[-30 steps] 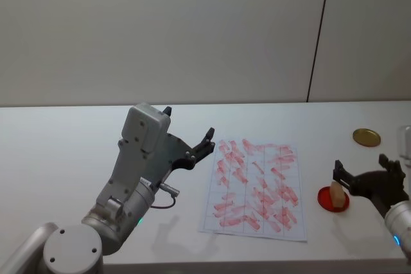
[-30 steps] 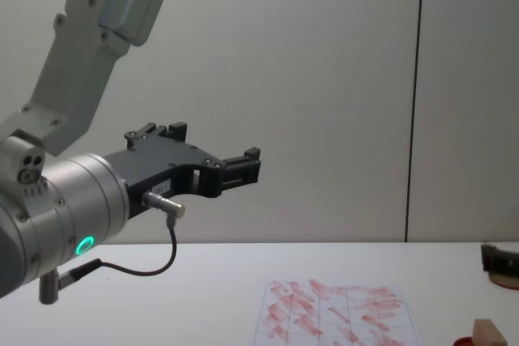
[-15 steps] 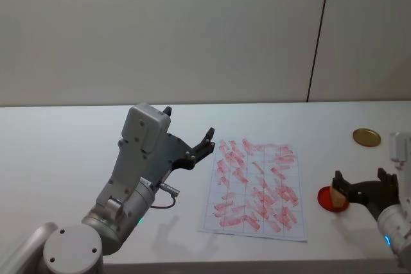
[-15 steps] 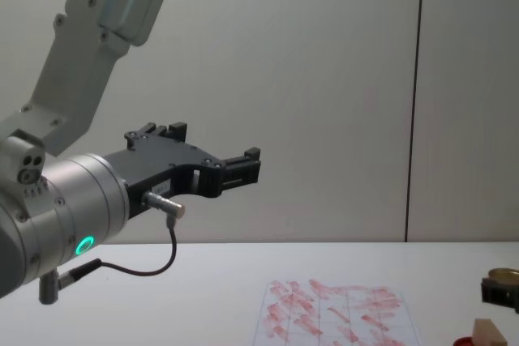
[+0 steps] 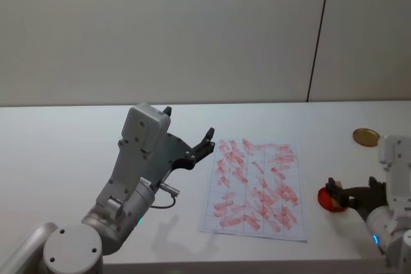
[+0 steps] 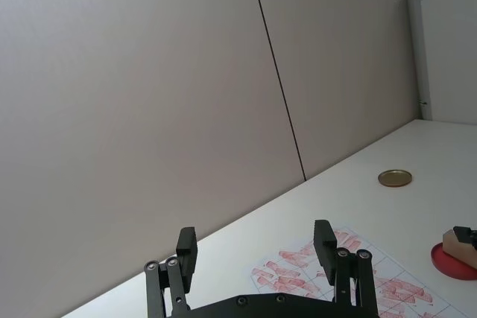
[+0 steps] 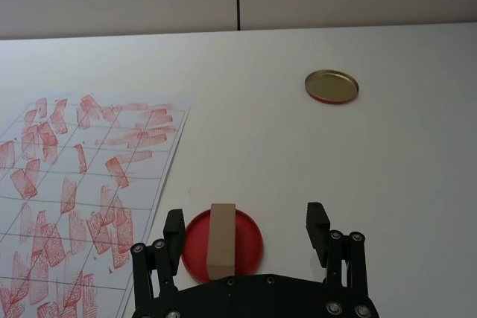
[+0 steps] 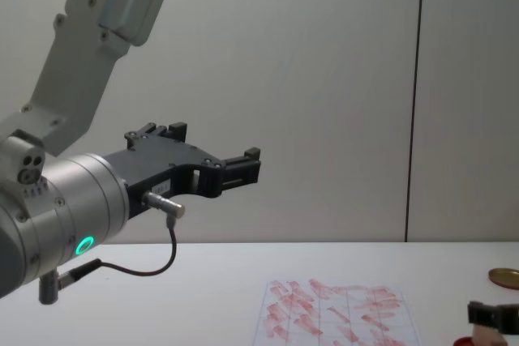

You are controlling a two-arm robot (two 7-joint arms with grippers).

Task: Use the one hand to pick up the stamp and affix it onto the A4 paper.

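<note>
One stamp [image 7: 222,237] stands on one red disc [image 7: 247,247] near the table's [image 7: 335,154] right edge, beside one A4 paper [image 7: 74,176]. It looks light, rigid wood; best pinched on its flat sides. Right gripper [image 7: 246,221] straddles it, fingers apart, not touching. Left gripper [image 6: 256,237] is raised, parted, idle. One brass disc [image 7: 332,86].

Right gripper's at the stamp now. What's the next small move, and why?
Probably shift the right gripper slightly sideways to centre it, then close. Its fingers are open on either side of the stamp, which stands on the red disc nearer one finger than the other and is not yet gripped. The left gripper is parked, raised to the left of the A4 paper.
</note>
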